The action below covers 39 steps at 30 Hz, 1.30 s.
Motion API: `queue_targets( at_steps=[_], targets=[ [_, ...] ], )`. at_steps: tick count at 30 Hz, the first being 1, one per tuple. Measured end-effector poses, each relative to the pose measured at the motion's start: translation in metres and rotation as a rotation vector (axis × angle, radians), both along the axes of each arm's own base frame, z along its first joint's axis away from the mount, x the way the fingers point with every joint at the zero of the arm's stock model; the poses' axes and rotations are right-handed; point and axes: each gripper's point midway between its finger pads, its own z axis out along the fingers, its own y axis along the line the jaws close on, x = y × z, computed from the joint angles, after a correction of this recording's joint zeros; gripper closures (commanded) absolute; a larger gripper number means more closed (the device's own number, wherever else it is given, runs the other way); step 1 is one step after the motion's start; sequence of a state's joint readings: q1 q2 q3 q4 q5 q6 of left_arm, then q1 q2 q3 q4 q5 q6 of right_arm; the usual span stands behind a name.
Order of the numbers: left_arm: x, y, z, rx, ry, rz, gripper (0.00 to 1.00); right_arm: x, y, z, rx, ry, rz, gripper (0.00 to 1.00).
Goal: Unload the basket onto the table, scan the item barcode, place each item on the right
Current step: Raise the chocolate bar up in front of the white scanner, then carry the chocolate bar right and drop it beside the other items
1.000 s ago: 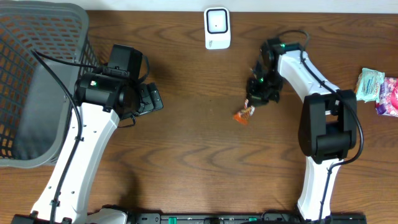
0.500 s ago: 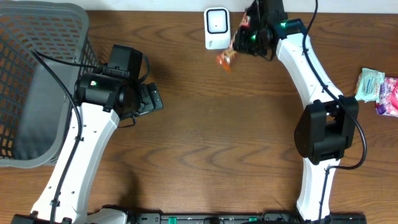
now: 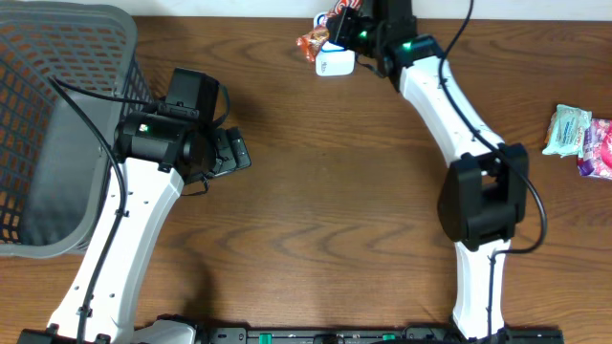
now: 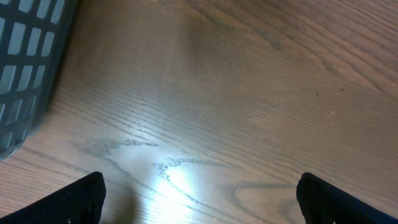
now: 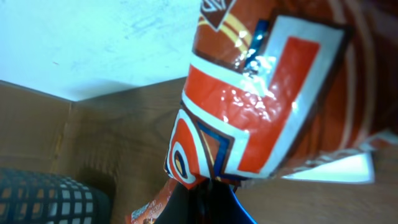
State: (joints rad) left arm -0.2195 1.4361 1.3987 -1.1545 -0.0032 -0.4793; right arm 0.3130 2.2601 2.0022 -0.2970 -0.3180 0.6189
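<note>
No word, number or brand can be read in full here. In the right wrist view, the snack packet (image 5: 267,99) gives you only red, white and blue printed shapes, a cut-off fragment of white lettering at its upper edge, and small blurred print on the orange flap below. From overhead, the printing on the green-white pack (image 3: 568,129) and the pink pack (image 3: 599,151) is too small to read. The scanner (image 3: 333,63) shows no legible mark.

End effectors: left (image 3: 232,153) wide, right (image 3: 342,21) closed
</note>
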Motion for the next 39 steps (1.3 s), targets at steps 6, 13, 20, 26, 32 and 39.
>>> queue_targets(
  at_steps=[6,13,20,26,32,39],
  targets=[
    [0.000,0.000,0.000,0.000,0.000,0.000,0.02,0.011,0.003,-0.042,0.000,0.036,-0.017,0.99],
    [0.000,0.000,0.000,0.000,0.000,0.000,0.02,0.015,-0.006,-0.051,-0.013,0.051,-0.045,0.99],
    [0.000,0.000,0.000,0.000,0.000,0.000,0.02,0.008,-0.040,-0.075,-0.069,0.163,-0.084,0.99],
    [0.000,0.000,0.000,0.000,0.000,0.000,0.02,-0.021,-0.131,-0.092,-0.174,0.375,-0.203,0.99],
    [0.000,0.000,0.000,0.000,0.000,0.000,0.02,-0.055,-0.270,-0.048,-0.212,0.470,-0.449,0.99],
    [0.000,0.000,0.000,0.000,0.000,0.000,0.02,-0.096,-0.396,-0.045,-0.298,0.523,-0.591,0.99]
  ],
)
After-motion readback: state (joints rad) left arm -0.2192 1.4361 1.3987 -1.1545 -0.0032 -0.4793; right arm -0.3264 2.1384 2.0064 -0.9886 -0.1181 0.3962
